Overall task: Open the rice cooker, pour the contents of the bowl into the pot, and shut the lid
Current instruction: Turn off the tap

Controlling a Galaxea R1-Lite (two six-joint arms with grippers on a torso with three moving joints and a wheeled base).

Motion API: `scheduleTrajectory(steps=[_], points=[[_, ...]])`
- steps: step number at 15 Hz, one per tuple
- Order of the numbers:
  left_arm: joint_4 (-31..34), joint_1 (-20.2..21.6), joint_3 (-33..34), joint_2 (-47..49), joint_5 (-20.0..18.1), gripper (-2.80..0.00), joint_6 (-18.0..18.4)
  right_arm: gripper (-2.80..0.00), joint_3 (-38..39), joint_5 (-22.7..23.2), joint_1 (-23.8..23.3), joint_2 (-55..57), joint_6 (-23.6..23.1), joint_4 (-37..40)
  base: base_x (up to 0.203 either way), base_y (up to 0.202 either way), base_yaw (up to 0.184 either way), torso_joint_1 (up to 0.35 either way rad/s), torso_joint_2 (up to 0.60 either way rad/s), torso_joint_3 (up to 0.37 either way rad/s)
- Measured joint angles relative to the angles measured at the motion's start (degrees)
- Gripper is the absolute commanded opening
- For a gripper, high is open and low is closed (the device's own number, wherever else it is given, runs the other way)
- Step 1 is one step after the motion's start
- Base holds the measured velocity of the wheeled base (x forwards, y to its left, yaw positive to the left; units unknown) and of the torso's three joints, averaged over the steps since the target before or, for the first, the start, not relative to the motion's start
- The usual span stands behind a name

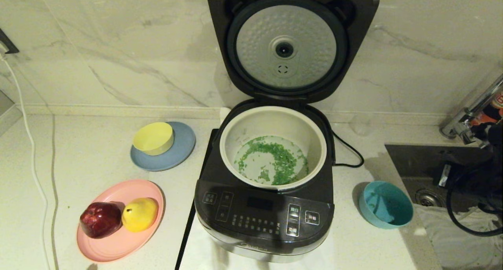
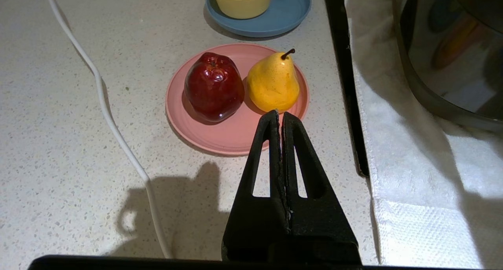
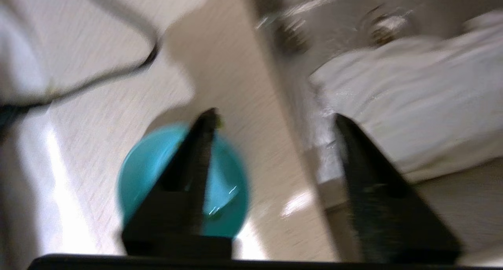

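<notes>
Above the counter by the sink, right gripper (image 3: 275, 118) is hovering w/ fingers spread wide, holding nothing, bowl (image 1: 385, 204) sitting below. Contents (image 1: 275, 160) are lying in pot (image 1: 273, 147); lid (image 1: 290, 42) is standing up. Left gripper (image 2: 280, 114) is hanging pinched together near pink plate (image 2: 232, 138).

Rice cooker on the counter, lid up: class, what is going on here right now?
The rice cooker stands with its lid raised, and the green contents lie in the pot. The teal bowl sits on the counter beside it. The right gripper is open above the bowl; the left gripper is shut, near the fruit plate.
</notes>
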Motion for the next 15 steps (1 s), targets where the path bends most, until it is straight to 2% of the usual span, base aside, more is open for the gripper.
scheduleTrajectory(steps=[3, 7, 11, 13, 15], points=[[0.0, 0.0, 0.0, 0.0, 0.0, -2.8, 0.0, -2.8, 0.1, -2.8, -1.3, -2.2, -0.5, 0.1, 0.0, 0.0, 0.0, 0.0, 0.0, 0.0], [0.0, 0.0, 0.0, 0.0, 0.0, -2.8, 0.0, -2.8, -1.3, -5.6, -8.5, -1.1, -4.1, -0.5, 0.0, 0.0, 0.0, 0.0, 0.0, 0.0], [0.0, 0.0, 0.0, 0.0, 0.0, -2.8, 0.0, -2.8, -4.3, -6.6, -17.2, 4.5, -5.3, -2.3, 0.0, 0.0, 0.0, 0.0, 0.0, 0.0], [0.0, 0.0, 0.0, 0.0, 0.0, -2.8, 0.0, -2.8, -5.5, -6.6, -19.6, 7.9, -5.7, -2.8, 0.0, 0.0, 0.0, 0.0, 0.0, 0.0], [0.0, 0.0, 0.0, 0.0, 0.0, -2.8, 0.0, -2.8, -6.7, -6.6, -21.4, 11.6, -6.4, -6.5, 0.0, 0.0, 0.0, 0.0, 0.0, 0.0]])
